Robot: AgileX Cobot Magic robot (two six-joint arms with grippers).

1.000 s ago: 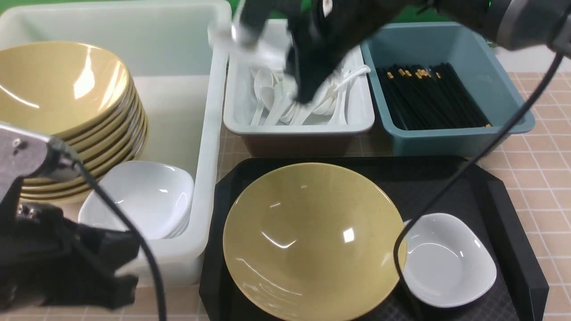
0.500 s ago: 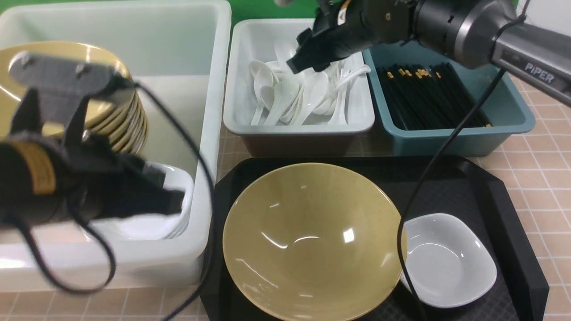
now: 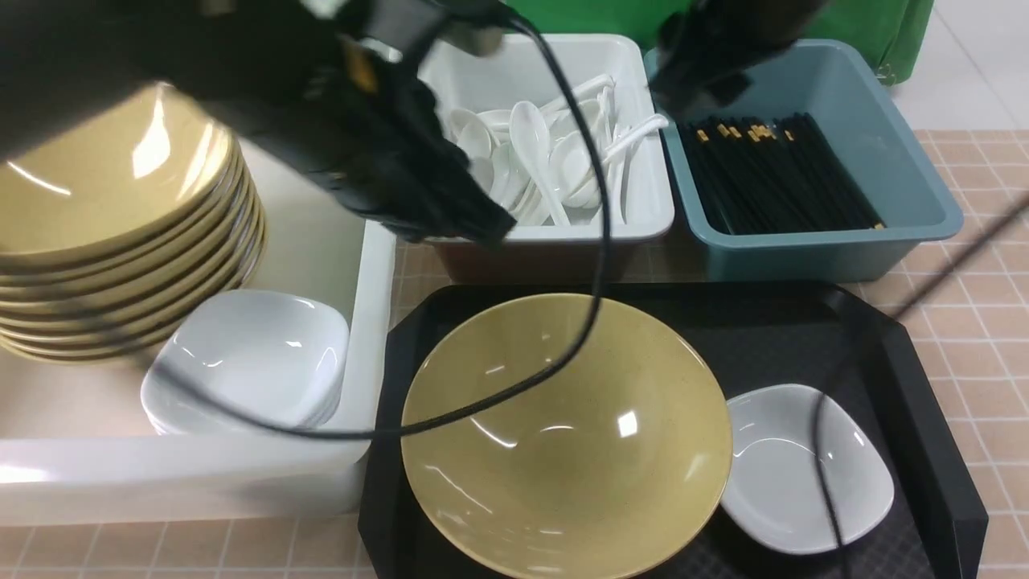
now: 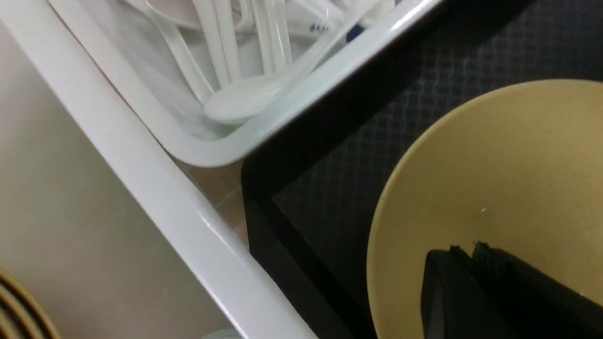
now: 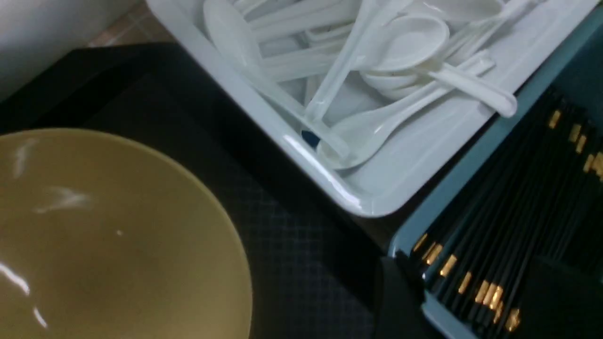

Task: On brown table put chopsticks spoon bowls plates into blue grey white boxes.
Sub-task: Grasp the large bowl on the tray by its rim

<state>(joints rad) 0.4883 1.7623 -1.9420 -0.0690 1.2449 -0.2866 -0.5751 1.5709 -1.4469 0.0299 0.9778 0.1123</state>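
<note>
Bowl (image 3: 563, 434): in the front view it sits upright on the black tray (image 3: 924, 386), outside every box. A plate (image 3: 804, 470) lies against its right rim on the same tray. The white box (image 3: 374, 322), left of the tray, holds a bowl stack (image 3: 120, 225) and a plate stack (image 3: 249, 362). Behind the tray, the grey box (image 3: 643, 229) holds spoons (image 3: 539, 153) and the blue box (image 3: 908, 161) holds chopsticks (image 3: 772, 173). All stand on the tiled table (image 3: 981, 305). The left gripper (image 3: 474, 229), blurred, hangs over the grey box's near left corner. The right gripper (image 3: 699, 72), blurred, hangs above the gap between the grey and blue boxes. Neither state reads here.

Left wrist view: the left gripper (image 4: 466, 247) is clenched, its fingers pressed together on nothing, above the bowl (image 4: 494, 165). The tray (image 4: 330, 188), grey box corner (image 4: 212, 157), spoons (image 4: 240, 99) and white box rim (image 4: 141, 155) also show.

Right wrist view: the right gripper (image 5: 473, 266) stands released, its two dark fingers apart and empty over the blue box rim (image 5: 410, 235) and chopsticks (image 5: 509, 197). The bowl (image 5: 118, 235), tray (image 5: 292, 245), grey box (image 5: 358, 202) and spoons (image 5: 405, 42) lie beyond.
</note>
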